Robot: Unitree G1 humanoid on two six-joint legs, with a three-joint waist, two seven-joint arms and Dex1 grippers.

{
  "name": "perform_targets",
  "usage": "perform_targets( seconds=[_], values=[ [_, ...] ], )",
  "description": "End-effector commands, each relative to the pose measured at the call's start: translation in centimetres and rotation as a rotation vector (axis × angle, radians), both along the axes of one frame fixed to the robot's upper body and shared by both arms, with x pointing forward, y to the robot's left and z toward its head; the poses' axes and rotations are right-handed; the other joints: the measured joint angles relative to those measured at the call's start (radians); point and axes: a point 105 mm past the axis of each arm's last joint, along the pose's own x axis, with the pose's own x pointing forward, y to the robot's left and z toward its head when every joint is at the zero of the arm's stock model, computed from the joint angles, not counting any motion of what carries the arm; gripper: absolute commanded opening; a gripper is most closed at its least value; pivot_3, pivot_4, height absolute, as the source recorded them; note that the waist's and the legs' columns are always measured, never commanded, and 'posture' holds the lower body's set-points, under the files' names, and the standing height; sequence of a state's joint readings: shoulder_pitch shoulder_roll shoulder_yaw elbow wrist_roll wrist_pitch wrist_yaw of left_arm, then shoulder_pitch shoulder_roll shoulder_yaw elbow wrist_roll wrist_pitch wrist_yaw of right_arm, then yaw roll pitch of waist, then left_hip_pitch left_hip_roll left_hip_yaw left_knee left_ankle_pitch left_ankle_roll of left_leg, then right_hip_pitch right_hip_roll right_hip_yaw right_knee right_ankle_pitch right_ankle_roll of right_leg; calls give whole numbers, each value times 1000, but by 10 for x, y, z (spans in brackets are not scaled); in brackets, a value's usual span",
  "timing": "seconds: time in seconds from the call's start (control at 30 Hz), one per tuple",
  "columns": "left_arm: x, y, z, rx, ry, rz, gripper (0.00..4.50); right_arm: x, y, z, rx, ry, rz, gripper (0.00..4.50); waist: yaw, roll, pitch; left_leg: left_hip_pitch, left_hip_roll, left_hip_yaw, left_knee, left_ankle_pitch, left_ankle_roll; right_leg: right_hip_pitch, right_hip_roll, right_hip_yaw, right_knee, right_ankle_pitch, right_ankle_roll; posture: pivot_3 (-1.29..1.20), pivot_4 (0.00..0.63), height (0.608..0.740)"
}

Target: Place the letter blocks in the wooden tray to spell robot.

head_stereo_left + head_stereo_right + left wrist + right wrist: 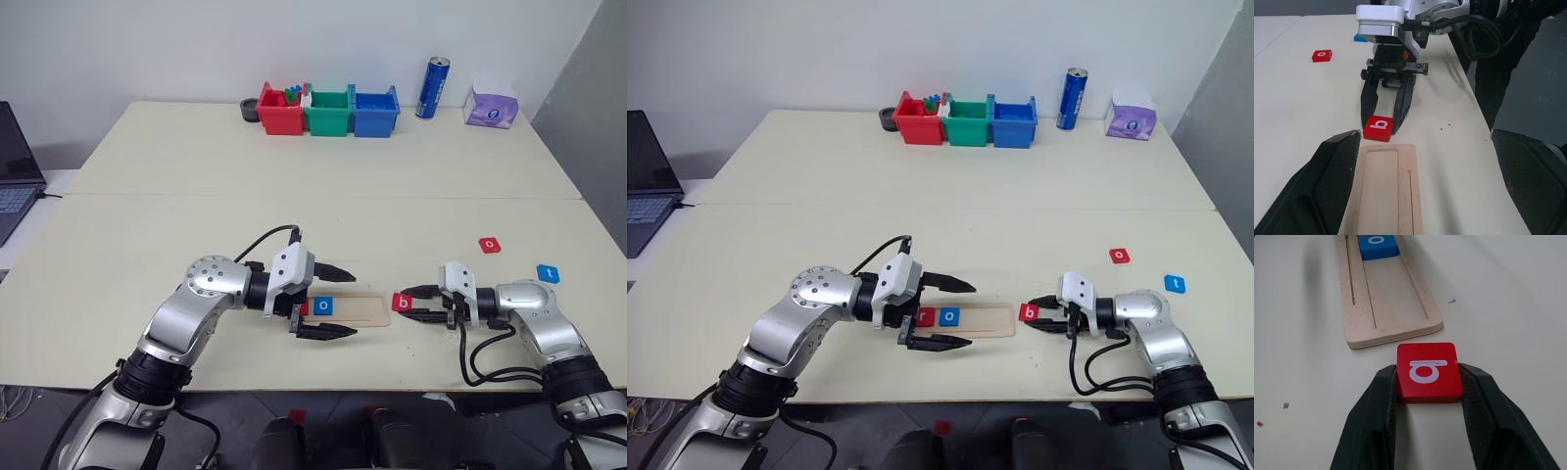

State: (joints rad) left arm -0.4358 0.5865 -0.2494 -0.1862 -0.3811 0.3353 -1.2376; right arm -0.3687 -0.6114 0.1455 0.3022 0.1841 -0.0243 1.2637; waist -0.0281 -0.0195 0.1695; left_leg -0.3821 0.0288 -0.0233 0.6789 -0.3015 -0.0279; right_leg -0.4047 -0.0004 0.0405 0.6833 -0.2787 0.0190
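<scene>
The wooden tray point(358, 307) lies near the table's front edge. A red tile point(926, 315) and a blue o block point(321, 305) sit at its left end. My left gripper point(353, 305) is open, one finger on each side of the tray's long edges. Just off the tray's right end lies the red b block point(401, 302), resting on the table. My right gripper point(405, 303) is shut on it, with its fingers point(1476, 401) pressed against two opposite sides. A red o block point(489, 245) and a blue t block point(548, 273) lie loose to the right.
Red point(279, 113), green point(328, 115) and blue point(375, 113) plastic bins stand at the table's far edge. A blue can point(432, 87) and a purple tissue box point(491, 107) are to their right. A laptop point(15, 166) sits at the far left.
</scene>
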Motion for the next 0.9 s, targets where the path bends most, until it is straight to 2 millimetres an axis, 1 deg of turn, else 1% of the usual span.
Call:
perform_targets(
  seconds=[0.03,0.2,0.33,0.43,0.53,0.6,0.67,0.8,0.9],
  values=[
    [0,-2,10,-17,-47,-14,4500,-1,0,6,7,-18,12,1466,0,0,0,0,0,0,0,0,0,0,0,0,0,0,0,0,150,740],
    [0,-1,10,-17,-47,-18,4500,-4,-6,14,-1,-33,23,1466,0,0,0,0,0,0,0,0,0,0,0,0,0,0,0,0,150,740],
    [1,1,11,-16,-51,-28,4500,-4,-10,27,-8,-48,35,1466,0,0,0,0,0,0,0,0,0,0,0,0,0,0,0,0,150,740],
    [2,6,12,-12,-64,-36,4500,-4,-8,38,-7,-56,56,1466,0,0,0,0,0,0,0,0,0,0,0,0,0,0,0,0,150,740],
    [3,15,12,3,-72,-42,4500,-2,0,48,12,-57,76,1466,-3,0,0,0,0,0,0,0,0,0,0,0,1,0,0,0,150,740],
    [3,24,9,24,-71,-40,4500,-2,9,53,27,-57,96,1466,-3,0,0,1,0,0,0,0,0,0,1,0,1,0,0,0,150,740],
    [5,36,6,48,-73,-17,4500,-2,23,56,54,-56,118,1466,-3,0,0,0,0,-1,0,0,0,0,1,-1,1,0,0,0,150,740],
    [7,53,0,75,-75,14,4500,2,40,53,74,-50,145,1466,-2,0,0,0,1,-1,0,0,0,0,1,-1,1,0,0,0,150,740],
    [7,59,-1,86,-79,20,4500,5,49,50,73,-53,169,1466,-1,0,0,0,0,0,0,0,0,0,0,-1,1,0,0,0,150,740]
  ],
)
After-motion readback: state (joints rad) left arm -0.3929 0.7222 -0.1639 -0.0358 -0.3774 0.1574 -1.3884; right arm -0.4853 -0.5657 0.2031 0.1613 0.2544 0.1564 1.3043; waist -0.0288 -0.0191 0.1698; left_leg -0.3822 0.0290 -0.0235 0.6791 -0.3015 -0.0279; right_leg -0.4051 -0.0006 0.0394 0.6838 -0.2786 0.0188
